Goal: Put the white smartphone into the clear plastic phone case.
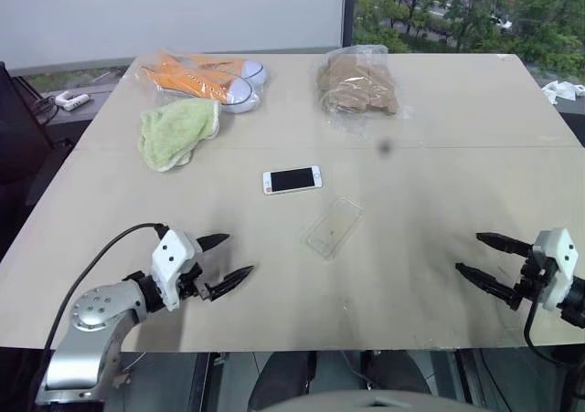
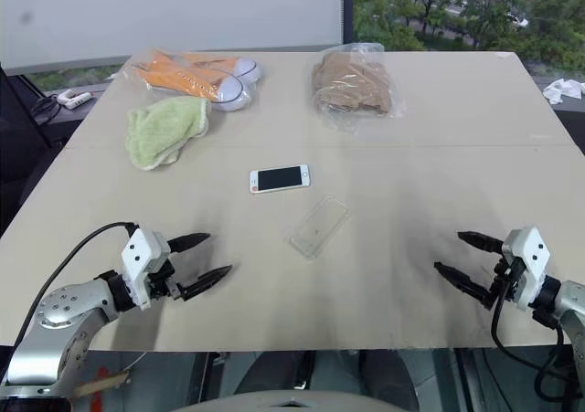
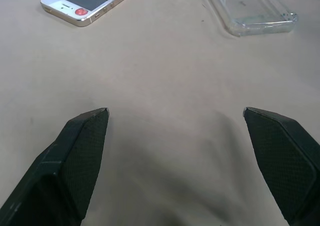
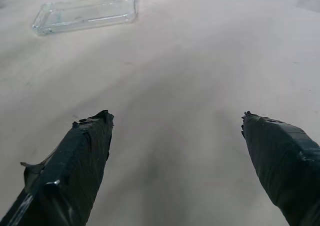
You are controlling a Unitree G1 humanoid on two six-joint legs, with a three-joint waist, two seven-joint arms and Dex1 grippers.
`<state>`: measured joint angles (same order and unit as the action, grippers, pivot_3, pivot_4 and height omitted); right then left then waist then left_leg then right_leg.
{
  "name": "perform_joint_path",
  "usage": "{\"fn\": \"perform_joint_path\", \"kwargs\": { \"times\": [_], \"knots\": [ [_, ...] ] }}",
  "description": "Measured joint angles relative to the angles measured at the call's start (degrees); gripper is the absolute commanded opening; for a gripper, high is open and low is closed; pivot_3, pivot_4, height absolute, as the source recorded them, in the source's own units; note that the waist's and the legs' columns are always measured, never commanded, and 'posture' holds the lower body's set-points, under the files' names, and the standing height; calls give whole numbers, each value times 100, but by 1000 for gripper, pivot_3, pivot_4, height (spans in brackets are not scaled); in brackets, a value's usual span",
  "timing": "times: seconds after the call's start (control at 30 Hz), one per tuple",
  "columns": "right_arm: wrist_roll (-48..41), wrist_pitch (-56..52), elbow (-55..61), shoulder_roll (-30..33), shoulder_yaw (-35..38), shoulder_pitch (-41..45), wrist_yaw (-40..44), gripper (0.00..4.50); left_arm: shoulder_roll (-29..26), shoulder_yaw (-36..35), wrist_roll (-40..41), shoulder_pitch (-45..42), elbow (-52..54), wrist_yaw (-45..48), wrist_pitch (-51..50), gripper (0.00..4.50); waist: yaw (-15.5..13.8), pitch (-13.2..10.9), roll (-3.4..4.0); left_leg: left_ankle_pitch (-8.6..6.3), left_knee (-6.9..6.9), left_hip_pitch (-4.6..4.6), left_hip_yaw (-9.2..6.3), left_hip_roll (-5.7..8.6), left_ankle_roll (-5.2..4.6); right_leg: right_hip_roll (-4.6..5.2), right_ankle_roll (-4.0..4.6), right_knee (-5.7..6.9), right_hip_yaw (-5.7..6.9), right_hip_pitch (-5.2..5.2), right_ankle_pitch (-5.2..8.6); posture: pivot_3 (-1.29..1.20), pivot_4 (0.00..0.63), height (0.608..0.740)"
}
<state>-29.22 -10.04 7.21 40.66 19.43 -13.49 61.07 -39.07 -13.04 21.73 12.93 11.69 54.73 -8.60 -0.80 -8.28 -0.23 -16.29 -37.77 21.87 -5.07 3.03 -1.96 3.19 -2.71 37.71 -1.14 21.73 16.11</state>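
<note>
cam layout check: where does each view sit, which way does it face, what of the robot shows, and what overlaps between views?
Left eye view: on the head, looking forward and down over the table; left gripper and right gripper show, both open.
Right eye view: same head camera, same scene.
Left wrist view: along its own fingers, toward the white smartphone and clear plastic phone case.
Right wrist view: along its own fingers, toward the case.
Shared: all four show the case.

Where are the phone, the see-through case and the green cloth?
white smartphone [image 1: 292, 179], left eye view, middle of its black screen.
clear plastic phone case [image 1: 334, 227], left eye view, centre of the shell.
green cloth [image 1: 175, 131], left eye view, its middle.
</note>
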Motion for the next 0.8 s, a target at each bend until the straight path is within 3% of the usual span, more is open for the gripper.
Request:
{"fn": "perform_joint_path", "kwargs": {
  "times": [0.27,0.4,0.57,0.77,0.8],
  "knots": [
    [-105,-860,894,-50,-520,368,-545,4451,-128,-5,241,38,1,432,1,4421,6,0,1,0,0,1,0,-1,0,0,0,0,0,1,0,0,150,740],
    [268,-1881,1445,-184,-1316,952,-1488,4451,-441,-76,534,56,23,841,-100,4421,23,0,-1,0,0,0,-1,-3,1,-1,3,3,0,3,0,0,150,740],
    [564,-3805,1710,-1121,-2597,2519,-2878,4451,-813,-496,916,-36,52,1382,-96,4421,66,-1,2,14,5,12,0,1,25,0,4,4,-2,30,0,0,150,740],
    [889,-5344,1470,-2261,-2897,3581,-4217,4451,-843,-695,1120,15,72,1621,-110,4421,55,2,-4,18,6,59,2,5,30,-2,3,6,-5,83,-1,0,150,740],
    [962,-5497,1422,-2389,-2965,3687,-4387,4216,-845,-705,1145,22,87,1650,-110,4478,68,2,-4,19,6,73,1,6,33,-2,3,11,-4,98,-1,0,150,740]
  ]
}}
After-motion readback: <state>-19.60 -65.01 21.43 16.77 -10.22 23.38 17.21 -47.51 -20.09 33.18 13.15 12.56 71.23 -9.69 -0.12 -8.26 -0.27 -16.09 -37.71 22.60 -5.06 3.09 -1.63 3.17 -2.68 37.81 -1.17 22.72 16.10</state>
